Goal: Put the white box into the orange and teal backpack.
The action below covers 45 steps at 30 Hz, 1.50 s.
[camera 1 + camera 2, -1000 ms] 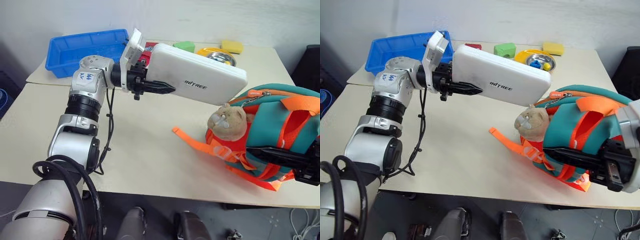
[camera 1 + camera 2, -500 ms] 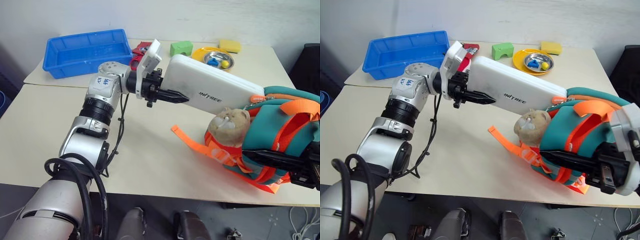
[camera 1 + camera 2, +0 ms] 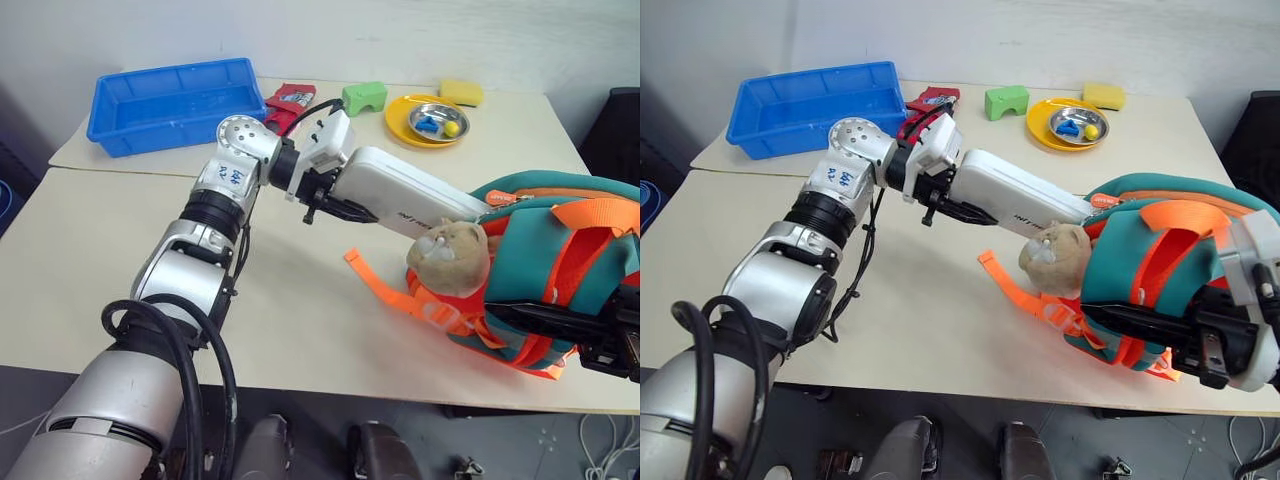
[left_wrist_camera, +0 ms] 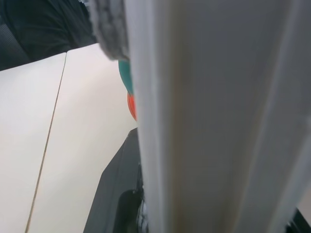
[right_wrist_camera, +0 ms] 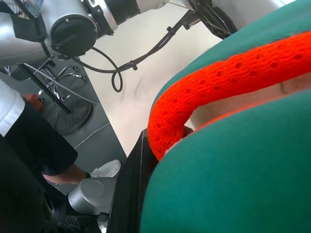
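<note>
White box (image 3: 400, 195) lowered, far end reaching backpack (image 3: 555, 265) opening; left fingers (image 3: 345, 210) clamping box; right fingers (image 3: 1140, 322) pinching backpack.

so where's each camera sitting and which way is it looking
left eye, right eye: on the head, looking forward and down over the table; both arms show, the left end effector holding the white box at the orange and teal backpack.
left wrist: on the left wrist, looking along the white box.
right wrist: on the right wrist, close against the backpack, a black finger beside it.
shared: box and backpack.
</note>
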Each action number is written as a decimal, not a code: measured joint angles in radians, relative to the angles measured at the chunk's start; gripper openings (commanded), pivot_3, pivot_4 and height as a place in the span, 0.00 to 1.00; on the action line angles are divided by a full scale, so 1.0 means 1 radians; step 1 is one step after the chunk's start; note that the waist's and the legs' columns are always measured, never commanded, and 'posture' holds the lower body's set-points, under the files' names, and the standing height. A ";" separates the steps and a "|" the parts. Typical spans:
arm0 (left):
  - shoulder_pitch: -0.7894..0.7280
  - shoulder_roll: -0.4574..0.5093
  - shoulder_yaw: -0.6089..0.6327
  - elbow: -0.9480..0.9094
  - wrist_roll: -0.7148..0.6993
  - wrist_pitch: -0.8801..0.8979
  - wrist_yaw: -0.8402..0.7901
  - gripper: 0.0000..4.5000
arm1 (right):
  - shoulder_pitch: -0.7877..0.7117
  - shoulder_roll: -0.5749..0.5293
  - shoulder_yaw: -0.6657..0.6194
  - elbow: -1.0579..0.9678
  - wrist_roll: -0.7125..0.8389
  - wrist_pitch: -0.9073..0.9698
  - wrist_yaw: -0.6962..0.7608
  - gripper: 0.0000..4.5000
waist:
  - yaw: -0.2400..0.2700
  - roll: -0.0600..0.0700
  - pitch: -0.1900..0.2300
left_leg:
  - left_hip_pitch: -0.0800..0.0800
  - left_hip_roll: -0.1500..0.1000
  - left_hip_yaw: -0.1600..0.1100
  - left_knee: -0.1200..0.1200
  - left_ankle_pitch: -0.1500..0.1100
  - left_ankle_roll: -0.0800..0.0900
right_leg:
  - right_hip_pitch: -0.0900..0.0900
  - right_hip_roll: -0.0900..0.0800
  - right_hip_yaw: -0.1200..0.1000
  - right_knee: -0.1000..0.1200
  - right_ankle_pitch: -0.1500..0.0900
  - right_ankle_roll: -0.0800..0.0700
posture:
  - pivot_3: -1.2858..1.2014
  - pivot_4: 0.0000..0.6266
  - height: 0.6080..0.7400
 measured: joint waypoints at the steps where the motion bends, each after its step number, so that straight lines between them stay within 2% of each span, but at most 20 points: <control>1: -0.003 -0.017 0.005 0.000 -0.001 0.008 0.000 0.32 | -0.002 0.000 0.001 0.000 -0.002 -0.001 0.000 0.01 | 0.000 0.000 0.000 | 0.000 0.000 0.000 0.000 0.000 0.000 | 0.000 0.000 0.000 0.000 0.000 0.000 | 0.52 0.24 1.00; 7: 0.037 -0.178 0.021 -0.012 0.003 0.062 0.014 0.32 | -0.027 0.003 0.024 -0.011 -0.004 -0.024 -0.013 0.01 | 0.003 0.000 0.000 | 0.000 0.000 0.000 0.000 0.001 -0.001 | 0.000 0.000 0.000 0.000 0.000 0.000 | 0.52 0.24 1.00; 11: 0.093 -0.338 0.012 -0.022 0.036 0.091 0.153 0.32 | -0.035 0.025 0.050 -0.041 0.006 -0.045 -0.049 0.01 | 0.003 0.000 0.000 | -0.001 0.000 0.000 0.002 0.000 -0.001 | 0.000 0.000 0.000 0.000 0.000 0.000 | 0.52 0.24 1.00; 12: 0.093 -0.356 0.013 -0.023 0.040 0.104 0.180 0.47 | -0.033 0.028 0.050 -0.046 0.007 -0.047 -0.056 0.00 | 0.003 0.000 0.000 | -0.001 0.000 0.000 0.002 0.000 -0.001 | 0.000 0.000 0.000 0.000 0.000 0.000 | 0.52 0.24 1.00; 16: 0.092 -0.374 0.027 -0.046 0.041 0.147 0.243 0.70 | -0.009 0.060 0.050 -0.053 0.007 -0.064 -0.085 0.00 | -0.006 0.000 0.000 | 0.002 0.000 0.002 -0.001 0.000 0.000 | 0.000 0.000 0.002 0.002 0.000 0.000 | 0.52 0.24 1.00; 20: 0.118 -0.286 0.036 -0.103 0.037 0.186 0.207 0.97 | 0.010 0.066 0.050 -0.080 0.007 -0.071 -0.105 0.00 | -0.016 0.000 0.000 | 0.005 0.002 0.002 -0.004 0.001 -0.001 | 0.000 0.002 0.003 0.002 0.000 0.000 | 0.52 0.24 1.00; 21: 0.133 -0.244 0.041 -0.136 0.027 0.211 0.178 0.99 | 0.018 0.066 0.050 -0.087 0.008 -0.076 -0.110 0.00 | -0.021 0.000 0.000 | 0.005 0.002 0.002 -0.004 0.001 -0.002 | 0.000 0.002 0.003 0.002 0.000 0.000 | 0.52 0.24 1.00; 26: 0.209 0.048 0.116 -0.356 -0.095 0.440 0.000 0.99 | 0.054 0.092 0.049 -0.091 0.007 -0.088 -0.121 0.00 | -0.035 0.001 -0.001 | 0.005 0.004 0.000 -0.005 0.005 -0.008 | 0.000 0.004 0.003 0.002 0.000 0.000 | 0.52 0.24 1.00; 28: 0.234 0.128 0.122 -0.480 -0.171 0.558 0.000 0.99 | 0.057 0.092 0.049 -0.091 0.007 -0.095 -0.126 0.00 | -0.023 0.001 -0.001 | 0.004 0.003 -0.002 -0.004 0.005 -0.008 | 0.002 0.002 0.002 0.002 0.000 0.000 | 0.52 0.24 1.00; 30: 0.245 0.157 0.128 -0.578 -0.236 0.642 0.000 0.99 | 0.053 0.092 0.050 -0.091 0.007 -0.107 -0.131 0.00 | -0.008 0.001 -0.001 | 0.003 0.000 -0.005 -0.001 0.004 -0.007 | 0.004 0.000 0.000 0.001 0.000 0.000 | 0.52 0.24 1.00; 34: 0.281 0.157 0.138 -0.781 -0.332 0.747 0.004 0.99 | 0.050 0.092 0.055 -0.091 0.007 -0.113 -0.134 0.00 | 0.002 0.001 -0.001 | 0.003 -0.003 -0.007 0.002 0.003 -0.004 | 0.007 -0.002 0.000 -0.002 0.000 0.000 | 0.52 0.24 1.00; 36: 0.321 0.106 0.102 -0.856 -0.297 0.681 0.064 0.99 | 0.050 0.091 0.055 -0.090 0.007 -0.115 -0.135 0.00 | 0.003 0.001 -0.001 | 0.005 -0.003 -0.007 0.002 0.002 -0.003 | 0.011 -0.002 -0.001 -0.004 0.000 0.001 | 0.52 0.24 1.00; 40: 0.358 -0.009 0.024 -0.785 -0.140 0.439 0.250 0.99 | 0.052 0.091 0.055 -0.091 0.016 -0.120 -0.139 0.00 | 0.003 0.001 -0.001 | 0.007 -0.003 -0.009 0.002 0.000 0.001 | 0.014 -0.001 -0.003 -0.006 0.001 0.002 | 0.52 0.24 1.00; 45: 0.307 -0.056 0.076 -0.659 -0.123 0.323 0.366 0.99 | 0.081 0.095 0.054 -0.106 0.028 -0.131 -0.152 0.00 | -0.001 0.001 -0.001 | 0.007 -0.002 -0.009 0.000 0.001 0.000 | 0.013 0.000 -0.003 -0.007 0.001 0.002 | 0.52 0.24 1.00</control>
